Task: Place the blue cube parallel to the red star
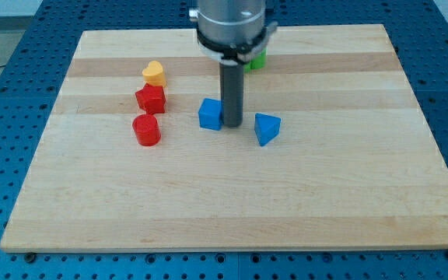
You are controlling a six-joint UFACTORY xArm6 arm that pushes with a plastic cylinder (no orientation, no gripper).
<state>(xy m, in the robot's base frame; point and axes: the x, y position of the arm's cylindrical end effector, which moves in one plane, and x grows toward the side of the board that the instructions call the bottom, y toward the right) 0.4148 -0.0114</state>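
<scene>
Blue cube (210, 113) sat near the middle of the bench (232, 210), and my tip (232, 125) stood just beside it on the view's right, touching it or very nearly so; the rod hid the exact seam. No claw was fitted to this arm, only the straight dark rod, so nothing was open, shut or held, and the block could only be shoved along the wood. Red star (151, 99) lay to the view's left of the cube and slightly nearer the view's top, with an orange-yellow heart (154, 73) just above it and a red cylinder (146, 129) just below it, the three forming a short column. A blue triangular block (267, 127) rested on the other side of the rod, a little apart from it, and a green block (257, 59) was mostly hidden behind the arm's housing near the view's top. I judged the task partly done: the cube was already close to the star's row but sat a touch lower, with a clear gap between them. What seemed left was a short push leftward and slightly upward, keeping clear of the cylinder.
</scene>
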